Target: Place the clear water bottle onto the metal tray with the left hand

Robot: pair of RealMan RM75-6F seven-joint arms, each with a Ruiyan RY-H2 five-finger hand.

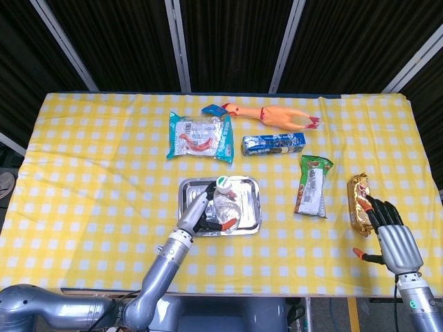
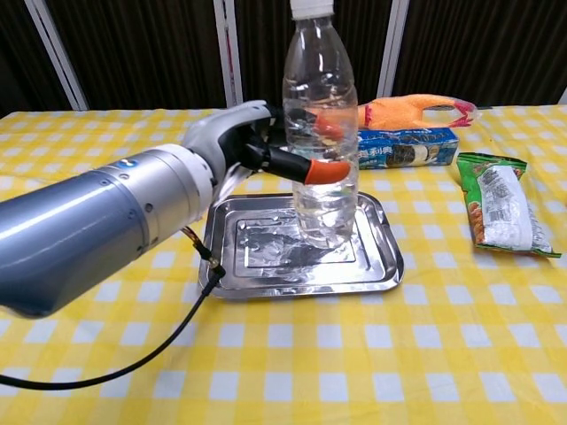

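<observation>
The clear water bottle (image 2: 323, 133) with a white cap is held upright over the metal tray (image 2: 368, 270), its base on or just above the tray's floor; I cannot tell which. My left hand (image 2: 257, 146) grips it around the middle, orange-tipped thumb on the near side, fingers on the far side. In the head view the bottle (image 1: 224, 202) is over the tray (image 1: 253, 197) with my left hand (image 1: 204, 218) at its left. My right hand (image 1: 392, 232) hovers at the table's right front edge, fingers spread, holding nothing.
Behind the tray lie a snack bag (image 1: 199, 135), a rubber chicken (image 1: 273, 115) and a blue biscuit box (image 1: 273, 144). A green packet (image 1: 313, 185) and a gold packet (image 1: 359, 203) lie to the right, the gold one just ahead of my right hand.
</observation>
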